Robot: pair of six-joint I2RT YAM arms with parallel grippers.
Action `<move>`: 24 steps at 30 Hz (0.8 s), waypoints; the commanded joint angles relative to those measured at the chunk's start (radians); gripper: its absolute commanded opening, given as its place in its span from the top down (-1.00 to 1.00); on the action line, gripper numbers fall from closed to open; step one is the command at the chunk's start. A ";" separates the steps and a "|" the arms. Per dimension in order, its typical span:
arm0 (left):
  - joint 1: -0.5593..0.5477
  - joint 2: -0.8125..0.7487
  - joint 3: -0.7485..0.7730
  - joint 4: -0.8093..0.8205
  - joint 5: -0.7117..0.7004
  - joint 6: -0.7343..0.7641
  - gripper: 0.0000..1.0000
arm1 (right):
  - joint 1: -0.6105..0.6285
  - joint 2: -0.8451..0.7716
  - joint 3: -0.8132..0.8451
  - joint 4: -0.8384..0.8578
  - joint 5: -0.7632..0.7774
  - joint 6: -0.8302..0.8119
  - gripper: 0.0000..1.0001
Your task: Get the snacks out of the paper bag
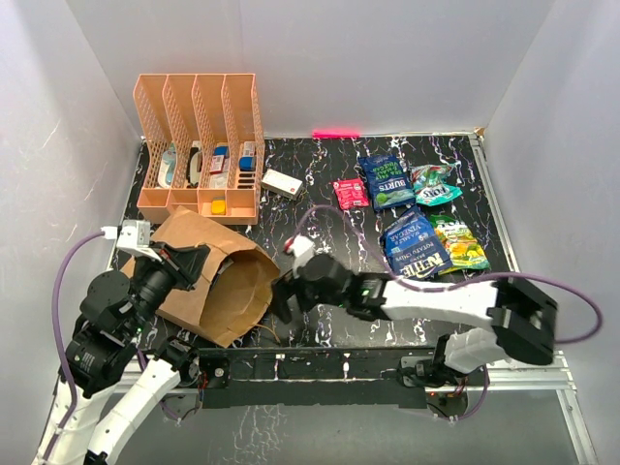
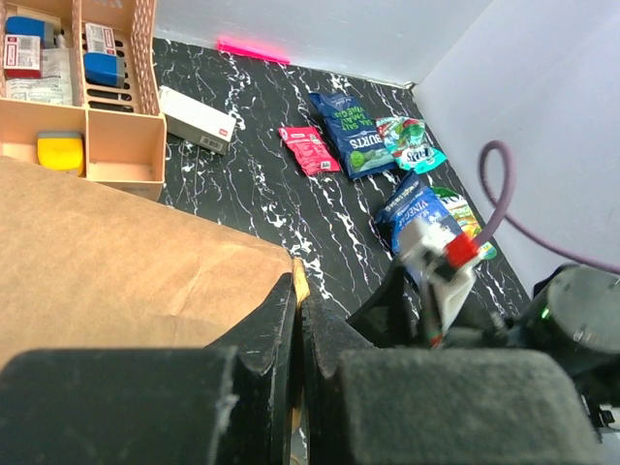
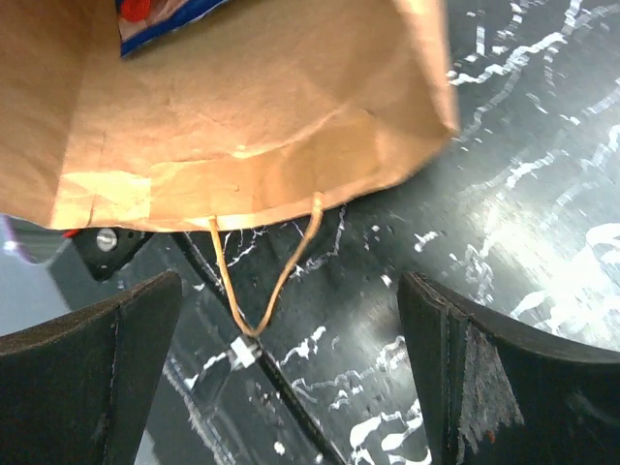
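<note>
The brown paper bag (image 1: 218, 281) lies on its side at the left, its mouth towards the right. My left gripper (image 1: 191, 265) is shut on the bag's upper handle, with the cord between the fingertips. My right gripper (image 1: 287, 294) stands open just outside the mouth, over the bag's lower twisted handle (image 3: 262, 281), holding nothing. Inside the bag a blue and red packet (image 3: 160, 14) shows. Several snacks lie on the table at the right: a pink packet (image 1: 350, 193), a dark blue bag (image 1: 387, 181), a teal bag (image 1: 434, 184), another blue bag (image 1: 415, 242) and a green-yellow bag (image 1: 458, 240).
An orange mesh rack (image 1: 201, 145) with small boxes stands at the back left, just behind the bag. A small white box (image 1: 282, 182) lies to its right. White walls close in the black marbled table (image 1: 320, 223) on three sides.
</note>
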 commanded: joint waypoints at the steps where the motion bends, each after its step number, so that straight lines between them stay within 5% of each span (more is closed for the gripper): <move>1: -0.004 -0.044 -0.001 -0.027 0.028 0.016 1.00 | 0.145 0.137 0.151 0.003 0.258 -0.164 -0.97; 6: -0.003 -0.100 -0.012 -0.043 0.050 0.027 1.00 | 0.263 0.245 0.217 0.080 0.356 -0.319 -0.97; 10: -0.003 -0.117 -0.020 -0.039 0.059 0.024 1.00 | 0.276 0.300 0.233 0.186 0.377 -0.284 -0.97; 14: -0.004 -0.110 -0.015 -0.035 0.065 0.032 1.00 | 0.292 0.305 0.123 0.497 0.249 -0.295 -0.97; 18: -0.003 -0.105 -0.002 -0.046 0.059 0.050 1.00 | 0.347 0.291 -0.012 0.841 0.232 -0.582 -0.97; 24: -0.004 -0.102 -0.004 -0.032 0.056 0.058 1.00 | 0.353 0.302 0.010 0.776 0.167 -0.911 -0.98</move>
